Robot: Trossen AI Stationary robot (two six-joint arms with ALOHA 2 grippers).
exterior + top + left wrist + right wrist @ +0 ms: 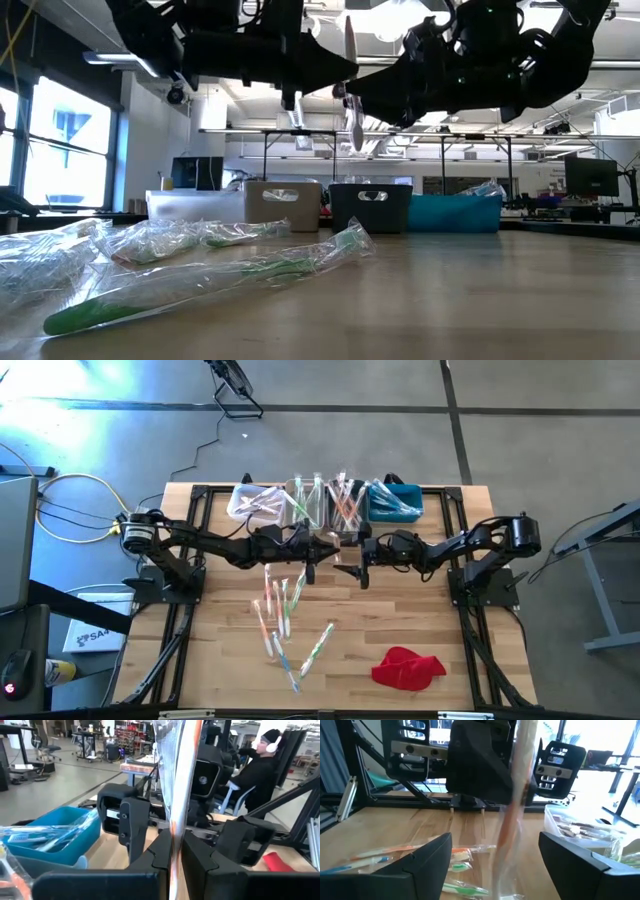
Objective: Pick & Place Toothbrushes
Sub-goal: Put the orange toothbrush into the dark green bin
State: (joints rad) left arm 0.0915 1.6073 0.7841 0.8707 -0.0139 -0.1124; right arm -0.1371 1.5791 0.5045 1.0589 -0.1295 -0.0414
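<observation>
My left gripper [175,851] is shut on one wrapped orange toothbrush [179,780], held upright in the air over the table's middle [327,541]. My right gripper [495,857] faces it, open, with one finger on each side of the toothbrush [512,815] and a gap on both sides. Several more wrapped toothbrushes [285,615] lie flat on the wooden table nearer the front. In the low view the held toothbrush [352,105] hangs between the two dark arms. My left gripper pinches the wrapped toothbrush partway along its handle [174,827] between its two fingers. The fingers come level from the table's left and lie across the stick. The toothbrush stands upright, reaching above and below the fingers, clear of the table.
Along the far edge stands a row of bins holding toothbrushes: white [255,503], beige [305,500], grey [345,502] and blue [393,500]. A red cloth [407,667] lies at the front right. A seated person with headphones [260,765] is beyond the table.
</observation>
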